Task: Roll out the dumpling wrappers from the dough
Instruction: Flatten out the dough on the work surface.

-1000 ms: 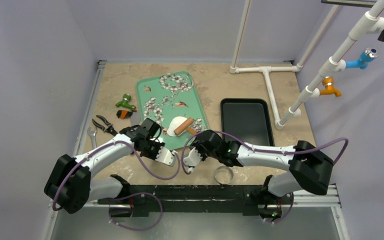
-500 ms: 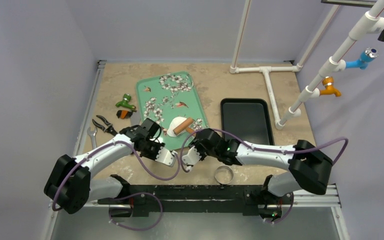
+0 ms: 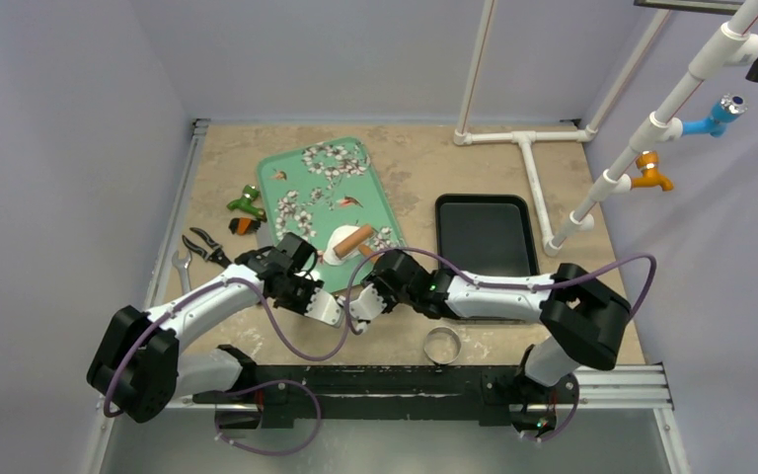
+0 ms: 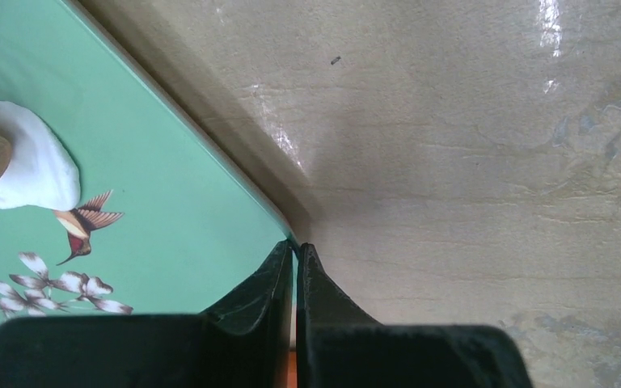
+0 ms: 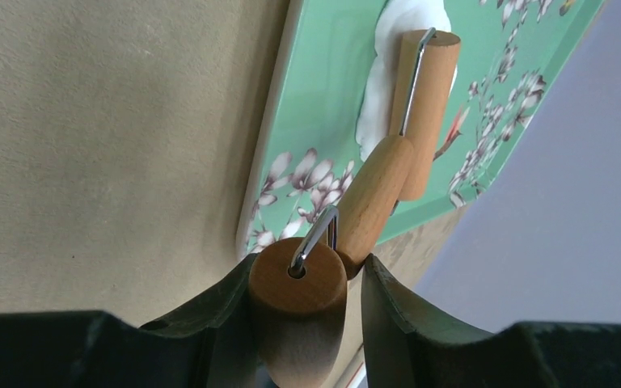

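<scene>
Wooden roller (image 5: pixel 376 194) is clamped in your right end effector (image 5: pixel 307 267), far drum on the dough (image 5: pixel 382 69) at the green tray's (image 4: pixel 170 202) near edge; press evenly in short strokes, and let your left end effector (image 4: pixel 295 252), fingers together at the rim, stop the tray sliding.

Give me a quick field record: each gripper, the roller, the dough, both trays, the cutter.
left gripper: jaws shut on the rim of the green floral tray
right gripper: jaws closed around the small head of the wooden roller
roller: large head resting on the dough
dough: white patch on the green tray, partly under the roller
metal ring cutter: on the table near the arm bases, untouched
black tray: right of the green tray
</scene>
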Controlling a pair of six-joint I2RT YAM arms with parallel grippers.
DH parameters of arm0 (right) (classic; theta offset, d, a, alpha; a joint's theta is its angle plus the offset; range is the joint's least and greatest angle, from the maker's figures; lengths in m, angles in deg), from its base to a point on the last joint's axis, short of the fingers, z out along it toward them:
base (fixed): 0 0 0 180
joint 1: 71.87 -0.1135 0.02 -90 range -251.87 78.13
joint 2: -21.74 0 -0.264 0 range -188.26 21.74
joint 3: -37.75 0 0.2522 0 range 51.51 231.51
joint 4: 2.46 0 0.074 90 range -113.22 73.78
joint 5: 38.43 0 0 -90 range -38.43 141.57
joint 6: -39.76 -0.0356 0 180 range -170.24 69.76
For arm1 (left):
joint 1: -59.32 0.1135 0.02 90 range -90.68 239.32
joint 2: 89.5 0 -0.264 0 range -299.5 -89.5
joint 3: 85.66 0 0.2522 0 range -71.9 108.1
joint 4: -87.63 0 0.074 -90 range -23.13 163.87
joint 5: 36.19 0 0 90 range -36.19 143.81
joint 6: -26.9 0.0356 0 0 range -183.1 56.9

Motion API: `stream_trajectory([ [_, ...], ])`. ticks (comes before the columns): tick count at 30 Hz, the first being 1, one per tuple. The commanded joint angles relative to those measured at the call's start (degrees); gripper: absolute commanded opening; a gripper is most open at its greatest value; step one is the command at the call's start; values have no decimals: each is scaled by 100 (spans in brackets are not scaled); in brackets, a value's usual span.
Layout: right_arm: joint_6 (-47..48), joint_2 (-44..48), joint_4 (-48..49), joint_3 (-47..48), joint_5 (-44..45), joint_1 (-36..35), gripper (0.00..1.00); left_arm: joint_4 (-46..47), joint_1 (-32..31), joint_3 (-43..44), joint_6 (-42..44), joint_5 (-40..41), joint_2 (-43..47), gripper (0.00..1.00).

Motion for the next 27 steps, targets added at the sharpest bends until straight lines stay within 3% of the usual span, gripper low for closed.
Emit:
stream_trajectory([
  [1,-347,-257,-1723,-510,-388,57,0,-361,-100,58,-92,-464,73,0],
  [9,-613,675,-2315,-950,7,-101,0,-282,-78,94,-82,-468,11,0],
  [17,-470,401,-1741,-455,-114,-101,0,-403,-80,43,-108,-491,58,0],
  [25,-824,1840,-1160,-684,-348,-105,0,-396,-80,175,-267,-592,32,0],
  [27,-1128,2156,-838,-610,-497,-101,5,-412,-79,257,-397,-643,38,8],
])
